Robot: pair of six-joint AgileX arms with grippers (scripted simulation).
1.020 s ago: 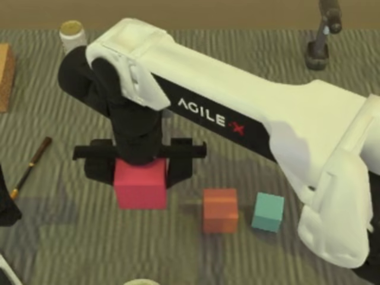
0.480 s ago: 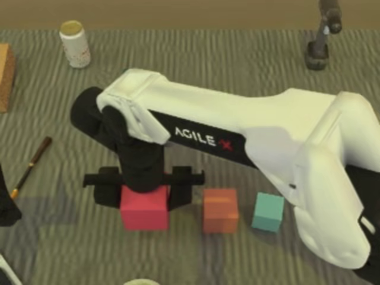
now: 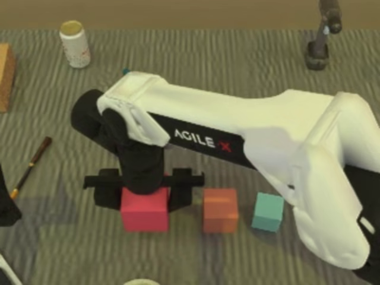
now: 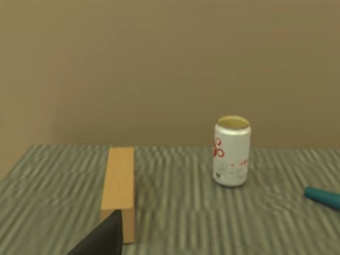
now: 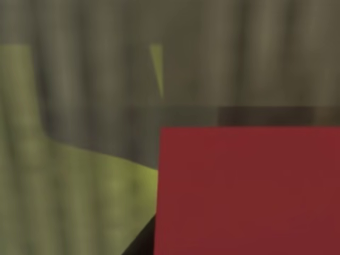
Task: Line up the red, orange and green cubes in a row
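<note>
The right tool [image 3: 144, 189] stands over the red cube [image 3: 145, 209], its fingers pinching the cube's sides, with the cube down on the worktop [image 3: 249, 77] at the left end of the row. The orange cube [image 3: 220, 210] sits just beside it and the green cube [image 3: 267, 212] beyond, the three roughly in line. If the fingers spread unevenly, or the tool lifts before letting go, the red cube could drag or nudge the orange one, I reckon. Since a second ago the arm has swung down and the cube has dropped lower and nearer the orange one; over the last half-second hardly anything moved. The left arm [image 3: 7, 208] is parked at the left edge.
</note>
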